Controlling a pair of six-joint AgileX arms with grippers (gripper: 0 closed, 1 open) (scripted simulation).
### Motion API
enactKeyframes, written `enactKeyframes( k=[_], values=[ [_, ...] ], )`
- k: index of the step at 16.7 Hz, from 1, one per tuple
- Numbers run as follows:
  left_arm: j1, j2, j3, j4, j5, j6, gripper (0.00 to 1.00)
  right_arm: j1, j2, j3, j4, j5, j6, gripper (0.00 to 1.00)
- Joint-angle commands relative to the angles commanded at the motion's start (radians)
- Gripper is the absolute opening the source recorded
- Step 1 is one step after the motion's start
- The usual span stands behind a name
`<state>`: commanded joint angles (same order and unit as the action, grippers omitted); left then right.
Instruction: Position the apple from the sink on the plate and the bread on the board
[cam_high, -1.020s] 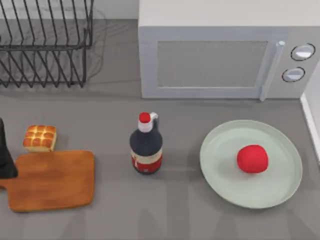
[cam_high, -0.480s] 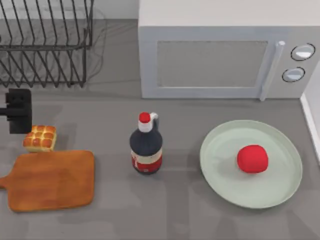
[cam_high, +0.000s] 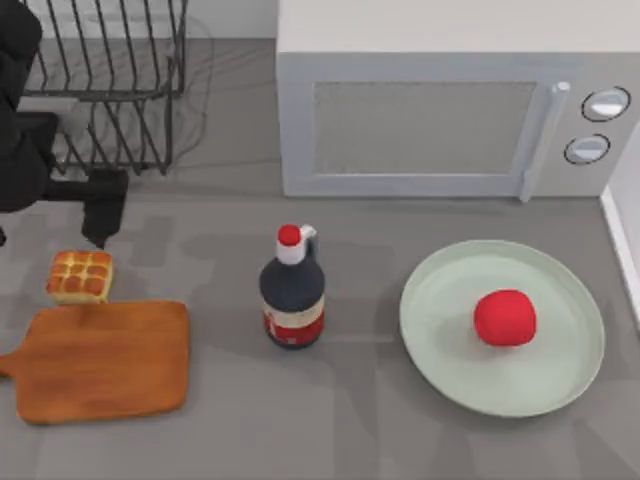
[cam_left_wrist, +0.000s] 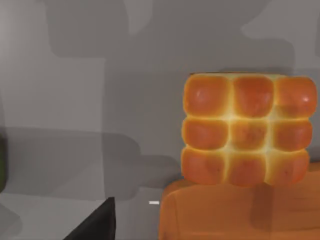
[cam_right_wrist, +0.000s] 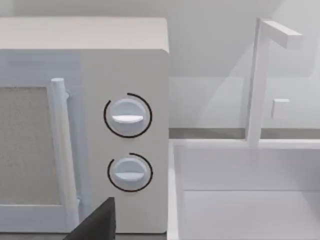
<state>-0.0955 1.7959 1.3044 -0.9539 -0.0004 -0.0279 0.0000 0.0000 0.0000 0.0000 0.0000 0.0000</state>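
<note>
Hovering: left gripper just above the bread, finger state impossible to tell. Bread is sitting on the table touching the board. Advice: centre over loaf, descend squarely, grip pale sides gently.

Where things sat on our table

We saw the apple on the plate, and the bread just behind the board.
</note>
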Motion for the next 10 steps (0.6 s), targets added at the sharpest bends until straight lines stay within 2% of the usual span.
enactKeyframes(
  k=[4,10],
  values=[
    [-0.010,0.152,0.113,-0.078,0.002,-0.001,1.00,0.000,0.000,0.000,0.000,0.000,0.000,1.00],
    [-0.006,0.162,0.120,-0.082,0.002,-0.001,1.00,0.000,0.000,0.000,0.000,0.000,0.000,1.00]
  ],
)
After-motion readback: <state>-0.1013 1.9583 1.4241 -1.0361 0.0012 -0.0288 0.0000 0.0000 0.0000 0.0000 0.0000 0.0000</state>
